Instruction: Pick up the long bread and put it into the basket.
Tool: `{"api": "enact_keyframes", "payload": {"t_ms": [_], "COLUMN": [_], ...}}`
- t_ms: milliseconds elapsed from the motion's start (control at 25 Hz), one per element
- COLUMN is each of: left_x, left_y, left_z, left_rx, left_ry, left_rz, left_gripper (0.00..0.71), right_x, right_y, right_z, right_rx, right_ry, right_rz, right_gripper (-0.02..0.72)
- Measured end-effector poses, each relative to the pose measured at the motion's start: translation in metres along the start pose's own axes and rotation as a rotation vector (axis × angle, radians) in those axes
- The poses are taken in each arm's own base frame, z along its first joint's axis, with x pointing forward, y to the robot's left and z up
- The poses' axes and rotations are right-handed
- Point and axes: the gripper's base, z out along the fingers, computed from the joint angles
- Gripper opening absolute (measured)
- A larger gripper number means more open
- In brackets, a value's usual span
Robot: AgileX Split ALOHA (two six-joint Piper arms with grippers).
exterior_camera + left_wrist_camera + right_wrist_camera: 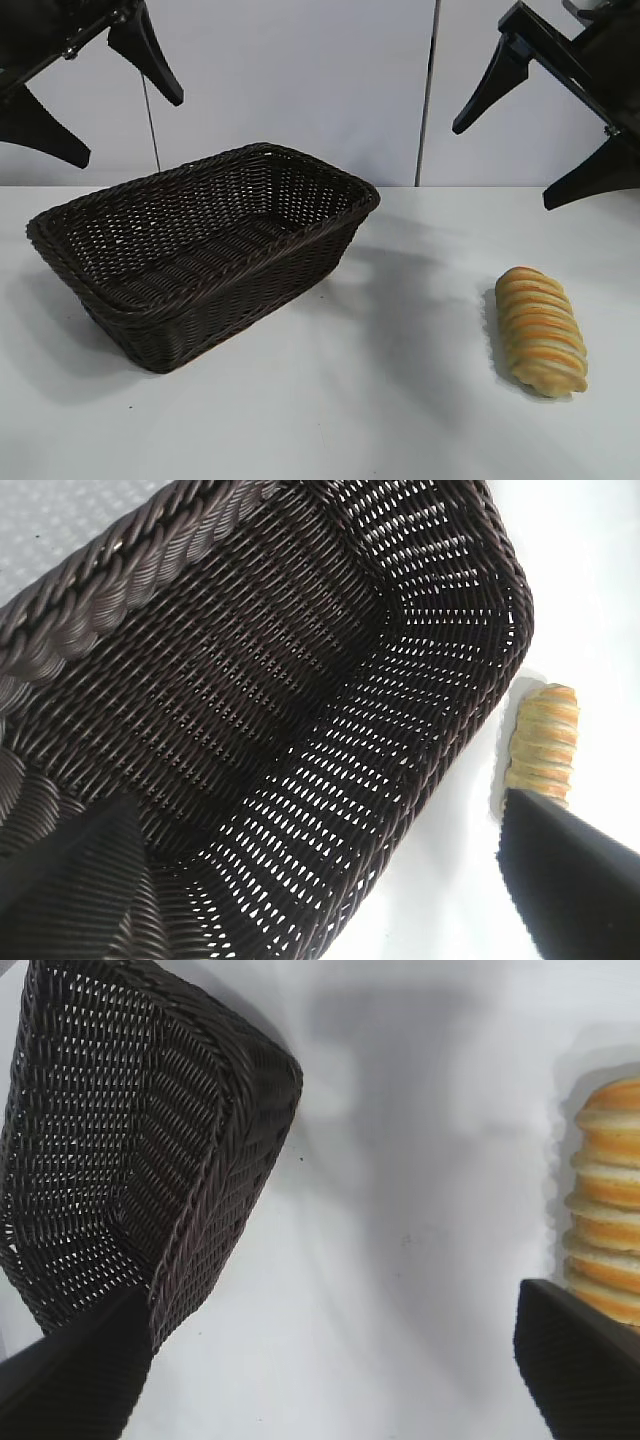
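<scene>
The long bread point(541, 330), a golden loaf with orange-brown ridges, lies on the white table at the right front. The dark brown wicker basket point(250, 290) stands empty at the left. My left gripper point(130, 130) hangs open and empty high above the basket's left end. My right gripper point(505, 165) hangs open and empty high above the table, behind the bread. The left wrist view looks into the basket point(300, 680), with the bread point(543, 745) beyond its rim. The right wrist view shows the bread point(607, 1200) by one finger and the basket point(120, 1140) by the other.
The white table point(380, 400) runs to a pale back wall. A bare stretch of table lies between the basket and the bread.
</scene>
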Motion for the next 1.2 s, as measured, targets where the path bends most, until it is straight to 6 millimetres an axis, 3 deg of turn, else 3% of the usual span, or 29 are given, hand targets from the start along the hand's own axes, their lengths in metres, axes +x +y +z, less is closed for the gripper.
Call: {"api": "enact_keyframes", "payload": {"t_ms": [640,1200], "left_x": [-0.001,-0.025], "left_y": [0.0,0.001], "left_z": [0.0,-0.003], "left_rx": [-0.001,-0.012], "left_ry": [-0.01,-0.278], "left_rz": [0.0,-0.004], "left_gripper": [0.695,0.695], "right_x": [0.0,0.0], "right_y": [0.0,0.0], "right_z": [0.0,0.0], "right_rx": [0.0,0.002], "right_ry": [0.0,-0.005], "right_rz": [0.0,-0.001], "right_gripper": [0.683,0.683]}}
